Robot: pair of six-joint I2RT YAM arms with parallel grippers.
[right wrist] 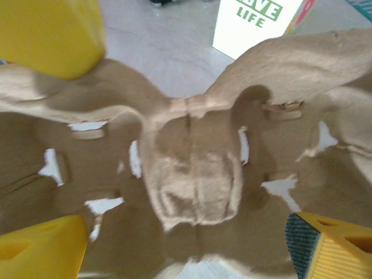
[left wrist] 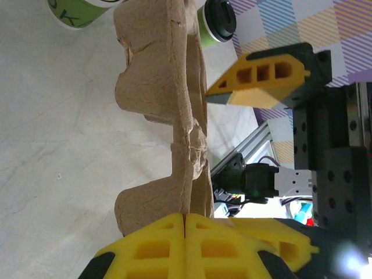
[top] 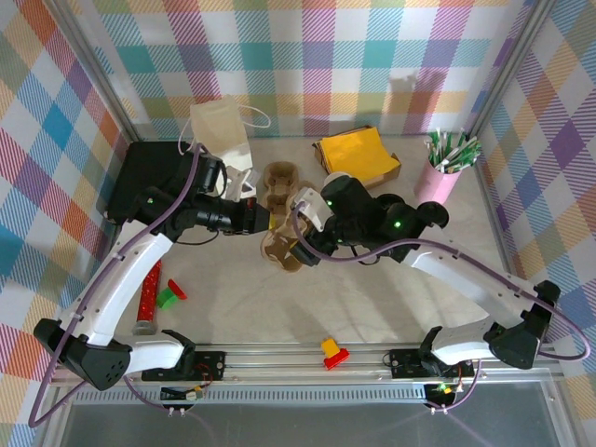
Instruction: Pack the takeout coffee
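A brown pulp cup carrier (top: 282,216) is held up over mid-table between both arms. My left gripper (top: 258,219) is shut on its near rim; in the left wrist view the yellow fingers (left wrist: 186,224) pinch the carrier's edge (left wrist: 174,104). The takeout coffee (left wrist: 216,20), cream and green with a black lid, stands beyond the carrier at the top of that view. My right gripper (top: 304,237) hovers open just above the carrier's raised centre (right wrist: 195,174), with one finger (right wrist: 40,247) on each side. My right gripper's finger (left wrist: 258,78) also shows in the left wrist view.
A lidless cream-and-green cup (left wrist: 81,11) stands near the carrier. Another green-printed cup (right wrist: 256,23) has its top out of frame. At the back are a white paper bag (top: 223,130), a yellow box (top: 358,156) and a pink cup of sticks (top: 445,163). Red and green pieces (top: 158,291) lie front left.
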